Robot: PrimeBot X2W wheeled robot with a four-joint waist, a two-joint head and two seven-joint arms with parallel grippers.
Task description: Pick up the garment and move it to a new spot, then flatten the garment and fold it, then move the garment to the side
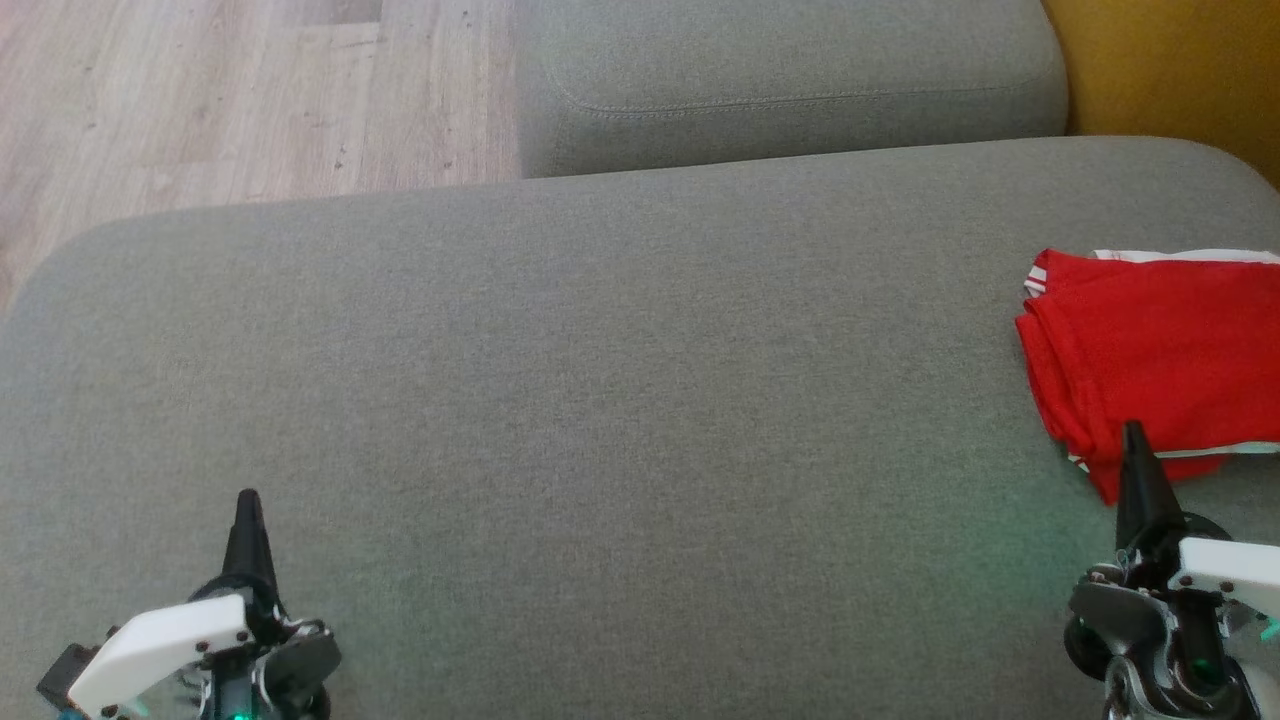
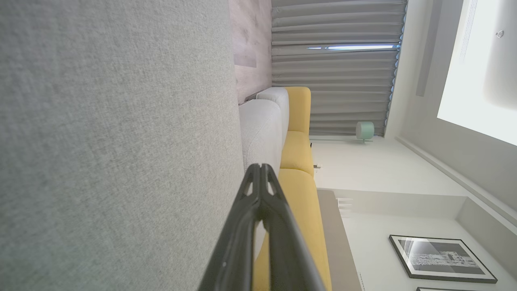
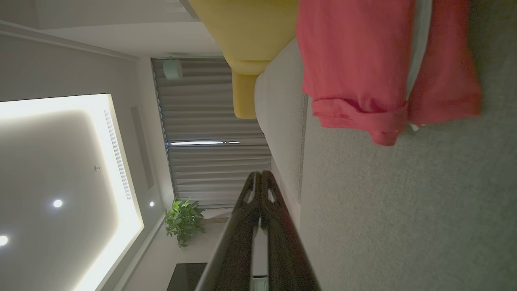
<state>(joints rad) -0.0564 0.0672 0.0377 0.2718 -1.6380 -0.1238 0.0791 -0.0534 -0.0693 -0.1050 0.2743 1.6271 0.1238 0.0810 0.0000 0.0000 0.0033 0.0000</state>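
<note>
The garment (image 1: pixel 1160 350) is red with white stripes and lies folded at the right edge of the grey cushion (image 1: pixel 600 400). In the right wrist view the garment (image 3: pixel 363 60) shows at the top right. My right gripper (image 1: pixel 1133 432) sits at the lower right, shut and empty, its tip over the garment's near edge. My left gripper (image 1: pixel 247 497) rests at the lower left, shut and empty, far from the garment. Both wrist views show the fingers pressed together: left gripper (image 2: pixel 260 166), right gripper (image 3: pixel 260 173).
A second grey cushion (image 1: pixel 790 80) lies behind the main one. Wooden floor (image 1: pixel 200 100) is at the upper left and a yellow seat (image 1: pixel 1180 70) at the upper right.
</note>
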